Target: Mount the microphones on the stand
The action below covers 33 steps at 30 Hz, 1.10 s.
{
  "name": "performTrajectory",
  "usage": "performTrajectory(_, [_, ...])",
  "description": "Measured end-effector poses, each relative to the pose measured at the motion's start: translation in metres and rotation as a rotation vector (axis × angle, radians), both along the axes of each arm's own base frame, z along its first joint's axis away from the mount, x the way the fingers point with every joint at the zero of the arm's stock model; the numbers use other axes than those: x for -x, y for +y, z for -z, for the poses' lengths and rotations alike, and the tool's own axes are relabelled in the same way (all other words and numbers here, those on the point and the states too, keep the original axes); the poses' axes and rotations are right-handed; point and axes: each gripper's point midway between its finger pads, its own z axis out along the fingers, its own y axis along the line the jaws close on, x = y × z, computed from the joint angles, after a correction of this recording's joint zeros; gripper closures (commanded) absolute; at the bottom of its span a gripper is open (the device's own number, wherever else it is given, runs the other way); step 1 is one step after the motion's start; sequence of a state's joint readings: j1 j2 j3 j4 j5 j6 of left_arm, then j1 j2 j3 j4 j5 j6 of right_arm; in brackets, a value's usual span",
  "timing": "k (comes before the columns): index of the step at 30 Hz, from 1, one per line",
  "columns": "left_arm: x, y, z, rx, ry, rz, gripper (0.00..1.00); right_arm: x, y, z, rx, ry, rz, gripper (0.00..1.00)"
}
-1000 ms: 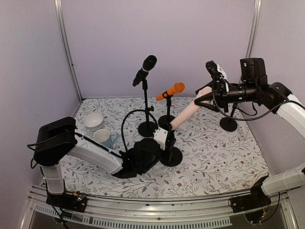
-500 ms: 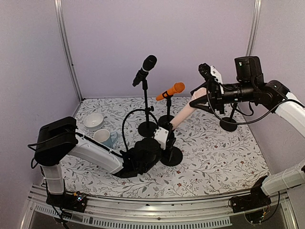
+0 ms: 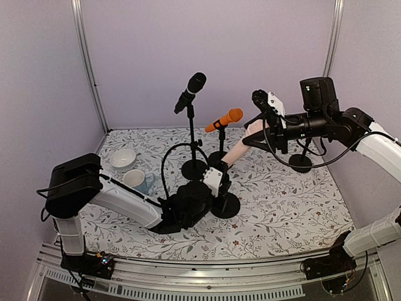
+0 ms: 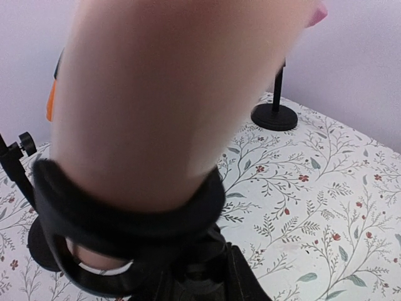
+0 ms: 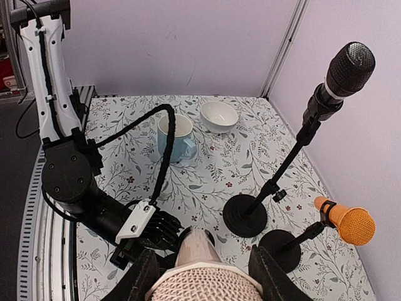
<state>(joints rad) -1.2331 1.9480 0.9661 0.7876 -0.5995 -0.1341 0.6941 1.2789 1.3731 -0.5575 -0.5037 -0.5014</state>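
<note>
Floral-patterned table (image 3: 282, 207), white bowl (image 3: 123, 158) and blue-white mug (image 3: 136, 181) at left, four round black stand bases (image 3: 300, 163)

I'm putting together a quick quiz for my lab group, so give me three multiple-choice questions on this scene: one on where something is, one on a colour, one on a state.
1. Where is the white bowl?
A) beside the mug, on the table's left
B) under the orange microphone
C) by the right arm's base

2. What colour is the tallest stand's microphone?
A) orange
B) pink
C) black

3. What is the right gripper doing?
A) hanging open
B) closed on the pale microphone's head
C) closed on the mug

Answers: 1 A, bowl and mug sit together at left; 2 C, its head and body are black; 3 B, fingers flank the mesh head.
</note>
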Motion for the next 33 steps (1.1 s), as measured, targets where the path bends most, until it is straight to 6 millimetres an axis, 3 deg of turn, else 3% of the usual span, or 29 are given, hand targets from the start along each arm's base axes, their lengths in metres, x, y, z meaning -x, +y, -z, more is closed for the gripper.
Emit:
performTrajectory(7, [0.0,0.0,0.0,-0.003,-0.003,-0.002,1.0,-0.002,0.005,0.012,-0.012,-0.007,-0.016,1.0])
performTrajectory(33, [0.001,0.001,0.0,-0.009,-0.017,0.004,1.0,-0.014,0.029,0.026,-0.056,0.028,-0.058,1.0])
